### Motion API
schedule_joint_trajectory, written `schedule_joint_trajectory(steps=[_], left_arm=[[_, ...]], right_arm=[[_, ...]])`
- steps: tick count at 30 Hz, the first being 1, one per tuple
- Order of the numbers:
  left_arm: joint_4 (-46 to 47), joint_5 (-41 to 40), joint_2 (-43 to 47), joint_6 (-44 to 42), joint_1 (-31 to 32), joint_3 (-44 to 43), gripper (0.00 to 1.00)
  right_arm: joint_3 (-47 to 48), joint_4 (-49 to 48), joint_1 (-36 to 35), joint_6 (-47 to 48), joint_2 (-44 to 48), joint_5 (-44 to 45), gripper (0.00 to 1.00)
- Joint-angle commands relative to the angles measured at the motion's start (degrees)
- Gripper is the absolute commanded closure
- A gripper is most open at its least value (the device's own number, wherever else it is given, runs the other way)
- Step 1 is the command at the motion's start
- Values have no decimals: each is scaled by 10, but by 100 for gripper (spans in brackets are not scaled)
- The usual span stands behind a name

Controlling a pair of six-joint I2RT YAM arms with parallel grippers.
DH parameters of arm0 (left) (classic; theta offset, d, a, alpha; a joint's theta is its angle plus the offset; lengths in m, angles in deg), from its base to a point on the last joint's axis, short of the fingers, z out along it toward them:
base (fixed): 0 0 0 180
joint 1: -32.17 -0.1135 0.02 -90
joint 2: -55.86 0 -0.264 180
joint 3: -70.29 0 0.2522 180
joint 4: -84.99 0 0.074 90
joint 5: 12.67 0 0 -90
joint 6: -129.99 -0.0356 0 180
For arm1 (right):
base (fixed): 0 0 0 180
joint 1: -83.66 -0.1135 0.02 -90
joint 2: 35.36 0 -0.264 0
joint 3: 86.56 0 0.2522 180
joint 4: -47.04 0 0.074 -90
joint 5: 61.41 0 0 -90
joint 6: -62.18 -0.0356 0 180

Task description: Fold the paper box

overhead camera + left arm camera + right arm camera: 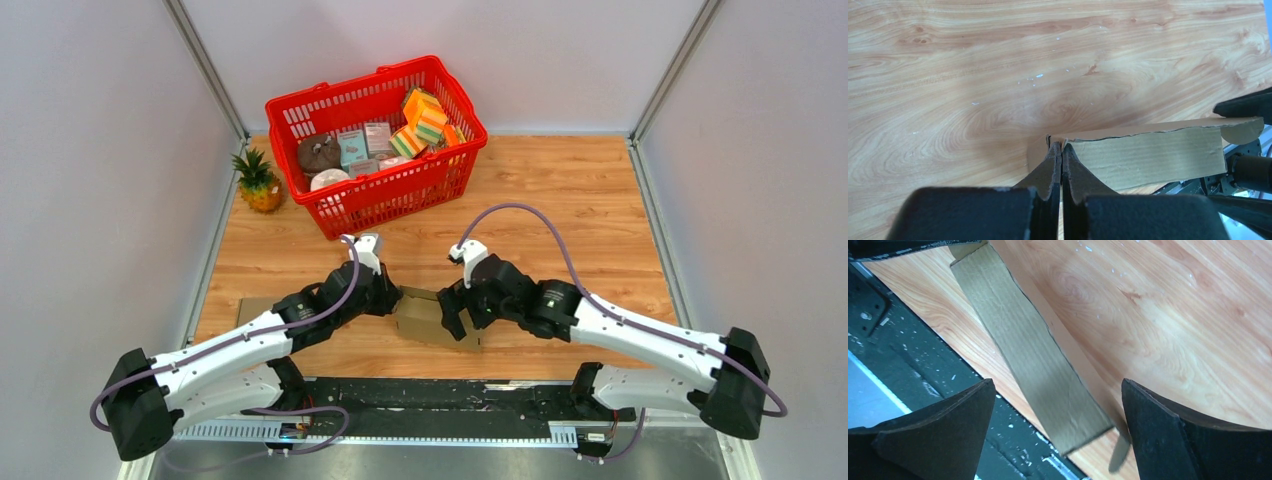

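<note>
The paper box [428, 318] is brown cardboard, partly raised, lying near the table's front edge between my two grippers. My left gripper [392, 298] is at its left end. In the left wrist view its jaws [1061, 145] are pressed together on the box's corner edge, and a cardboard wall [1148, 155] runs off to the right. My right gripper [458, 320] is at the box's right end. In the right wrist view it [1057, 381] stands wide open, with a long cardboard panel [1038, 355] lying between the fingers [1168, 435] and touching neither.
A red basket [345, 92] holding sponges, small boxes and other items stands at the back centre. A small pineapple [258, 182] is to its left. A flat brown cardboard piece [252, 308] lies under the left arm. The black rail [450, 395] borders the near edge.
</note>
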Motion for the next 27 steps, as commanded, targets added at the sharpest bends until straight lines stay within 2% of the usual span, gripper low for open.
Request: schedule_joint_trajectory(steps=[1, 3, 5, 10, 12, 15, 18, 24, 25, 27], left_arm=[[-2, -24, 9, -12, 10, 2, 100], [-4, -28, 9, -12, 14, 1, 100], [-4, -35, 8, -13, 21, -1, 100], [-9, -48, 2, -16, 32, -8, 100], [-8, -53, 0, -18, 39, -10, 100], [-11, -69, -7, -20, 52, -13, 100], [-17, -85, -10, -18, 66, -15, 100], [-13, -95, -18, -13, 80, -15, 100], [-14, -98, -19, -12, 85, -15, 100], [-14, -107, -21, -10, 91, -16, 100]], right_arm=[[8, 100, 12, -98, 42, 25, 1], [13, 128, 14, -115, 54, 32, 4], [17, 154, 17, -131, 62, 41, 10], [11, 154, 19, -139, 85, 41, 36], [-1, 144, 19, -129, 86, 48, 37], [-9, 128, 22, -117, 84, 73, 34], [-12, 121, 28, -121, 75, 96, 37], [-26, 104, 29, -103, 66, 105, 60], [-26, 103, 28, -103, 64, 101, 68], [-29, 103, 29, -102, 60, 93, 73]])
